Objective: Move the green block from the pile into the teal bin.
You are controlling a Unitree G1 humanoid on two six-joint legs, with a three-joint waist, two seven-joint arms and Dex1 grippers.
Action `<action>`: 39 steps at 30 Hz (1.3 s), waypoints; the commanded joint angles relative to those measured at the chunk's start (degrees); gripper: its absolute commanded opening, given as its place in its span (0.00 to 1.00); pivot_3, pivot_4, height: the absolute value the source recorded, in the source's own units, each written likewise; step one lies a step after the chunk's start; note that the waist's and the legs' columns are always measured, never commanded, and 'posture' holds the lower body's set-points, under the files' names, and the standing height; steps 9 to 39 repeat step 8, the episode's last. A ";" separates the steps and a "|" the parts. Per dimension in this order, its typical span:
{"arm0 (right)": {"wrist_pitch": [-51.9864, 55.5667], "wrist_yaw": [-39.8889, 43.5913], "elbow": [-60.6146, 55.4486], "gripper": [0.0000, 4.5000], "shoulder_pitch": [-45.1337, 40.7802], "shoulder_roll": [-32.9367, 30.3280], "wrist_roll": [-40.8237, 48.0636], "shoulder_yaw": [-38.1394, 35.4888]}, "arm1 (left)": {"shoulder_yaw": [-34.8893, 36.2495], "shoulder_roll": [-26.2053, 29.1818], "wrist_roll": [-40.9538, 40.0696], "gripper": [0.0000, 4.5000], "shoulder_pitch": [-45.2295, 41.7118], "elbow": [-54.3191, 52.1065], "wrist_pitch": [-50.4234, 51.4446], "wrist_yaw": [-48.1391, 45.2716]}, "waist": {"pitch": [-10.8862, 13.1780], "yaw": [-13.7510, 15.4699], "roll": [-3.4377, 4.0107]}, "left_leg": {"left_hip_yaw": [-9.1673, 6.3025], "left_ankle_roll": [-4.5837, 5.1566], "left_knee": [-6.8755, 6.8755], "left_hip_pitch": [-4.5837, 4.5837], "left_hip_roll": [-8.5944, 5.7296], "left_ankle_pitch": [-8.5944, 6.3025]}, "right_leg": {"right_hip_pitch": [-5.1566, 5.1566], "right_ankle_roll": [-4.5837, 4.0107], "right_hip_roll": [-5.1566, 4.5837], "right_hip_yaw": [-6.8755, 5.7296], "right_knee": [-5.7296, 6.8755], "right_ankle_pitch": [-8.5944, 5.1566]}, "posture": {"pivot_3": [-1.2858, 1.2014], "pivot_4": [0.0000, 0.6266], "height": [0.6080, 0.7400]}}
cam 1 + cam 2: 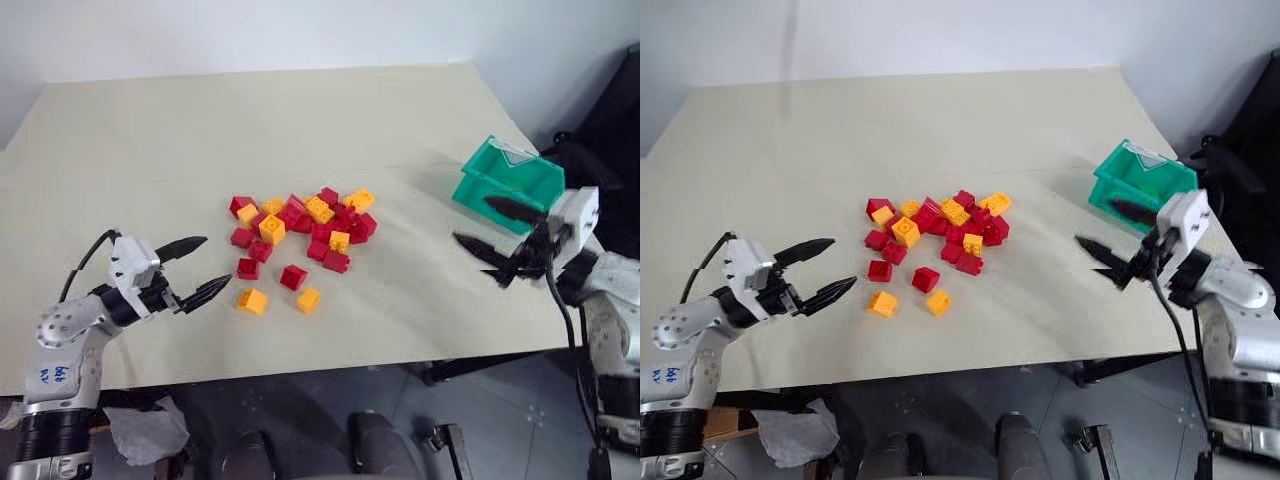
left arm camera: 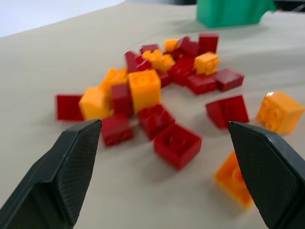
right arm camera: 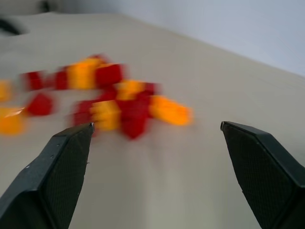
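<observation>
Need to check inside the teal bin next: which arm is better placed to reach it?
Right. The right gripper, open, hangs just before the teal bin; the left gripper is across the pile from it.

Pile at the middle of the table; teal bin well apart to its right, near the edge. Left gripper left of pile, right gripper just before bin.
</observation>
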 commanded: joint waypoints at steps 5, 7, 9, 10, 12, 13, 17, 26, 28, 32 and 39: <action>-7.30 5.87 -2.49 0.99 9.44 0.24 -1.01 0.97 | 2.84 1.02 0.73 1.00 5.20 -0.16 -3.57 -1.01 | 0.00 1.49 -0.07 | 0.13 0.12 0.26 -0.02 -0.01 -0.08 | 0.11 -0.05 -0.01 0.05 -0.22 0.02 | 0.52 0.24 1.00; -7.95 4.82 -1.80 0.99 9.41 0.90 -1.06 0.66 | 3.15 1.19 0.35 1.00 5.75 -0.48 -3.15 -1.12 | 0.00 1.70 -0.07 | 0.10 0.12 0.31 0.01 0.00 -0.08 | 0.14 -0.06 -0.01 0.04 -0.17 0.02 | 0.52 0.24 1.00; -8.23 4.07 -1.27 0.99 9.18 1.23 -1.13 0.43 | 3.06 1.54 0.54 1.00 5.88 -1.00 -2.48 -0.80 | 0.00 1.70 -0.07 | 0.10 0.12 0.31 0.01 0.00 -0.08 | 0.15 -0.06 -0.01 0.04 -0.16 0.02 | 0.52 0.24 1.00; -8.23 4.07 -1.27 0.99 9.18 1.23 -1.13 0.43 | 3.06 1.54 0.54 1.00 5.88 -1.00 -2.48 -0.80 | 0.00 1.70 -0.07 | 0.10 0.12 0.31 0.01 0.00 -0.08 | 0.15 -0.06 -0.01 0.04 -0.16 0.02 | 0.52 0.24 1.00; -8.23 4.07 -1.27 0.99 9.18 1.23 -1.13 0.43 | 3.06 1.54 0.54 1.00 5.88 -1.00 -2.48 -0.80 | 0.00 1.70 -0.07 | 0.10 0.12 0.31 0.01 0.00 -0.08 | 0.15 -0.06 -0.01 0.04 -0.16 0.02 | 0.52 0.24 1.00; -8.23 4.07 -1.27 0.99 9.18 1.23 -1.13 0.43 | 3.06 1.54 0.54 1.00 5.88 -1.00 -2.48 -0.80 | 0.00 1.70 -0.07 | 0.10 0.12 0.31 0.01 0.00 -0.08 | 0.15 -0.06 -0.01 0.04 -0.16 0.02 | 0.52 0.24 1.00; -8.23 4.07 -1.27 0.99 9.18 1.23 -1.13 0.43 | 3.06 1.54 0.54 1.00 5.88 -1.00 -2.48 -0.80 | 0.00 1.70 -0.07 | 0.10 0.12 0.31 0.01 0.00 -0.08 | 0.15 -0.06 -0.01 0.04 -0.16 0.02 | 0.52 0.24 1.00; -8.23 4.07 -1.27 0.99 9.18 1.23 -1.13 0.43 | 3.06 1.54 0.54 1.00 5.88 -1.00 -2.48 -0.80 | 0.00 1.70 -0.07 | 0.10 0.12 0.31 0.01 0.00 -0.08 | 0.15 -0.06 -0.01 0.04 -0.16 0.02 | 0.52 0.24 1.00; -8.23 4.07 -1.27 0.99 9.18 1.23 -1.13 0.43 | 3.06 1.54 0.54 1.00 5.88 -1.00 -2.48 -0.80 | 0.00 1.70 -0.07 | 0.10 0.12 0.31 0.01 0.00 -0.08 | 0.15 -0.06 -0.01 0.04 -0.16 0.02 | 0.52 0.24 1.00; -8.23 4.07 -1.27 0.99 9.18 1.23 -1.13 0.43 | 3.06 1.54 0.54 1.00 5.88 -1.00 -2.48 -0.80 | 0.00 1.70 -0.07 | 0.10 0.12 0.31 0.01 0.00 -0.08 | 0.15 -0.06 -0.01 0.04 -0.16 0.02 | 0.52 0.24 1.00; -8.23 4.07 -1.27 0.99 9.18 1.23 -1.13 0.43 | 3.06 1.54 0.54 1.00 5.88 -1.00 -2.48 -0.80 | 0.00 1.70 -0.07 | 0.10 0.12 0.31 0.01 0.00 -0.08 | 0.15 -0.06 -0.01 0.04 -0.16 0.02 | 0.52 0.24 1.00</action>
